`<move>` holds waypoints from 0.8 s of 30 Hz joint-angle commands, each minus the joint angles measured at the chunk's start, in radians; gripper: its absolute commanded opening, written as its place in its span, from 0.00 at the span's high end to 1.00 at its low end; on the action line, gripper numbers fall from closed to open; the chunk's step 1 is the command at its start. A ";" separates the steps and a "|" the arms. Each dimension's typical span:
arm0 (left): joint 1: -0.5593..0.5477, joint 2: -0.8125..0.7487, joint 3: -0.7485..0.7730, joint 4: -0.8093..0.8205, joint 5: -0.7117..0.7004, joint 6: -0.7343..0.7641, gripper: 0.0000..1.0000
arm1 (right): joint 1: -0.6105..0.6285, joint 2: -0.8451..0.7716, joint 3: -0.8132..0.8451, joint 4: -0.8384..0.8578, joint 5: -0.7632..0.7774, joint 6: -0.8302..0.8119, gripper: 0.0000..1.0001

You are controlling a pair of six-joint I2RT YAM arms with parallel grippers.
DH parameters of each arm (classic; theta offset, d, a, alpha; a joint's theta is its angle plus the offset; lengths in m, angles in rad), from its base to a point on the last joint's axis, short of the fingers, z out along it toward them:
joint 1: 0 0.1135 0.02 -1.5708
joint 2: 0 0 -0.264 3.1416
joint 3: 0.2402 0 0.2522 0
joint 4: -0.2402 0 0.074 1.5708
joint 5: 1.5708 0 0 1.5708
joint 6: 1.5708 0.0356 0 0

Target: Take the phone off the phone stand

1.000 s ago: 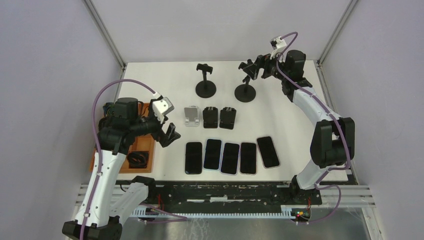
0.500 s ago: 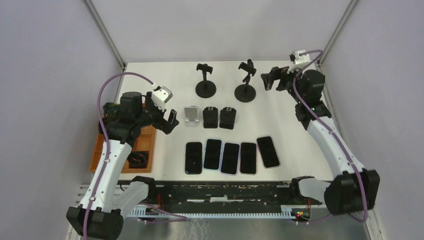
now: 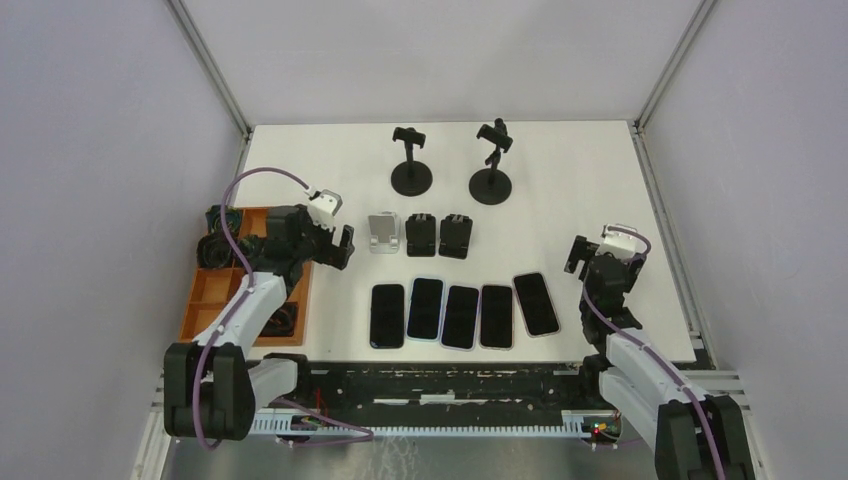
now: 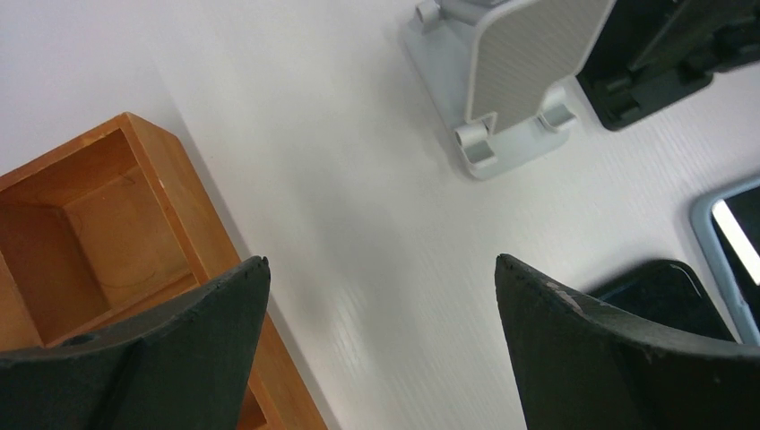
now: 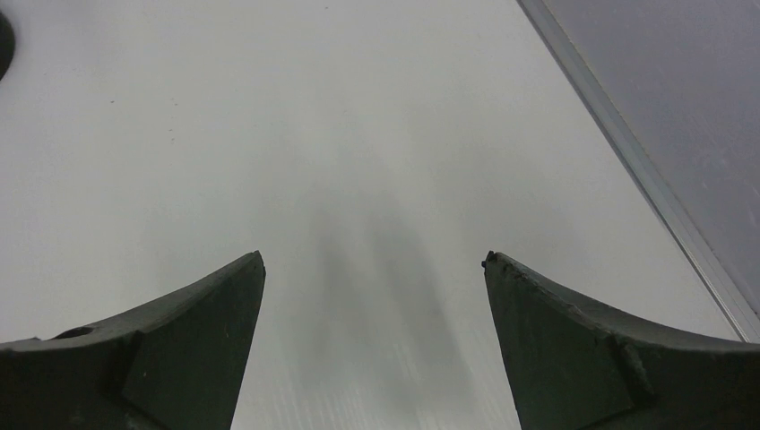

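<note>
**A:** From above, five dark slab phones (image 3: 463,316) lie flat in a row on the white table (image 3: 560,190). No stand holds one, so I judge the removal done. Which phone came off, I cannot tell.

**B:** The left gripper (image 3: 345,245) gapes wide and empty beside the silver ribbed desk stand (image 3: 381,232). The right gripper (image 3: 577,254) is equally spread and empty, right of the row. The two black desk stands (image 3: 438,235) and two tall black clamp stands (image 3: 450,165) sit farther back.

**A:** Left wrist: the orange wooden compartment tray (image 4: 99,215) lies under one finger, with a phone corner by the other. I'd lift before swinging.

**B:** Right wrist: bare table, with the aluminium edge rail (image 5: 627,161) alongside. Nothing else is in the way.
</note>
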 commanded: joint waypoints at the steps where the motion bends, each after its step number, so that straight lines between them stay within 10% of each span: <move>1: 0.020 0.065 -0.045 0.320 -0.022 -0.080 0.00 | -0.004 -0.028 -0.121 0.285 0.130 0.016 0.02; 24: 0.123 0.358 -0.353 1.244 -0.017 -0.246 0.00 | -0.003 0.383 -0.380 1.182 0.118 -0.249 0.02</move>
